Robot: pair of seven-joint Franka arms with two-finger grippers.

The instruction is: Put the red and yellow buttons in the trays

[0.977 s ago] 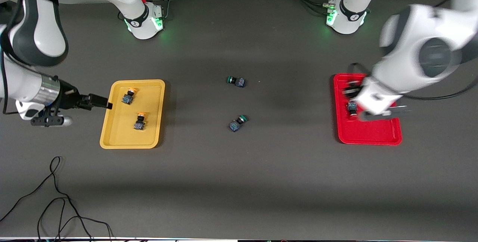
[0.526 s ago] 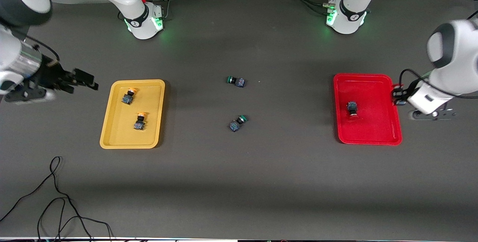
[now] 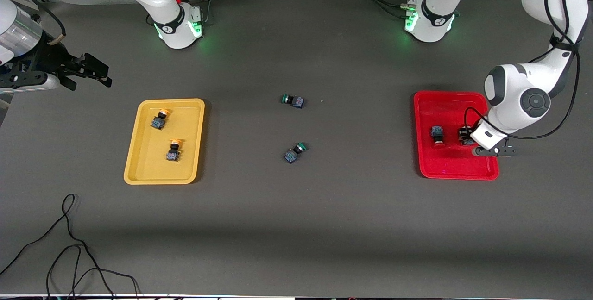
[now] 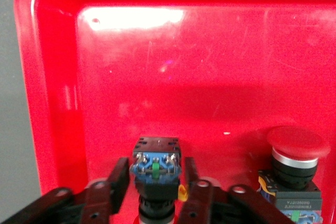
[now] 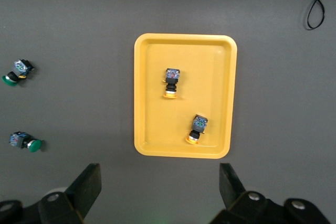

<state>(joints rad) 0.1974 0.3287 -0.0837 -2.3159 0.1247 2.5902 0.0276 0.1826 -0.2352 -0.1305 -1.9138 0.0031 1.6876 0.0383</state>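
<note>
Red tray (image 3: 456, 170) on dark grey table (image 3: 296, 221), left gripper (image 4: 156, 182) narrowly around red button (image 4: 156, 169), right gripper (image 5: 160, 187) wide.

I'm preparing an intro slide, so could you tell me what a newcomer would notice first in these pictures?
Two bright trays stand out: the red tray at the left arm's end, the yellow tray at the right arm's end, each holding two matching buttons. The left gripper straddles a red-capped button in the red tray. Two green-capped buttons lie loose between them.
</note>
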